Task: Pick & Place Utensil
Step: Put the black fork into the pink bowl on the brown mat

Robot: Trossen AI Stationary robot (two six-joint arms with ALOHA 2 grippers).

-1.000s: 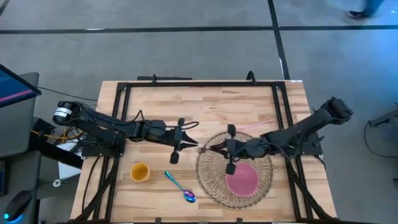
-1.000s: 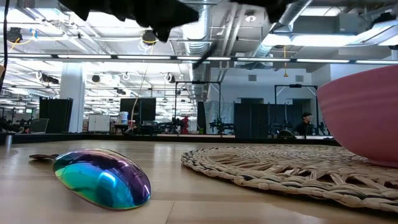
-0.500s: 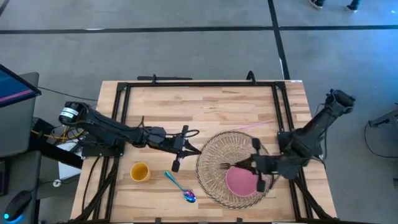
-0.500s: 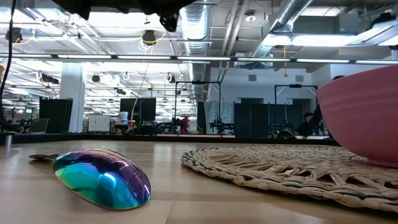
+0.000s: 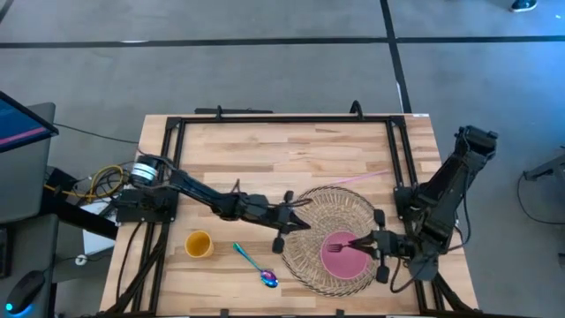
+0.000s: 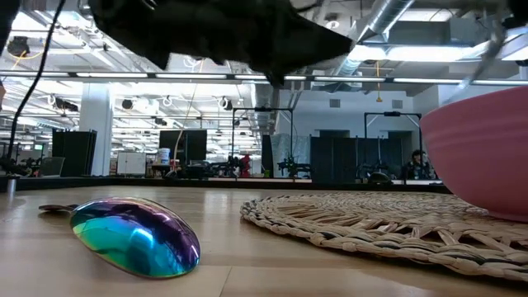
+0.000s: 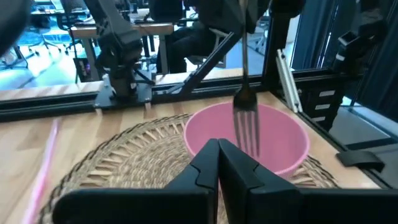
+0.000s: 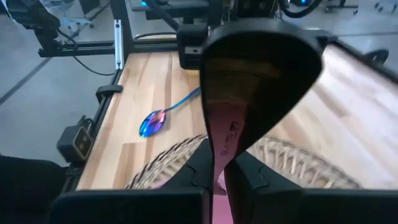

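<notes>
A pale wooden counter [image 5: 291, 146], framed by black rails, is seen. On it are laid a round woven mat [image 5: 305, 252], a yellow cup [image 5: 199, 243], an iridescent spoon [image 5: 256, 266] and a pink straw [image 5: 357, 178].

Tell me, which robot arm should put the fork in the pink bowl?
The right arm, probably. Its tool is shut on the fork, which hangs tines-down over the pink bowl. The left tool is shut and holds nothing, at the woven mat's edge.

No text, label, brand, number or sign can be read anywhere in these views.
</notes>
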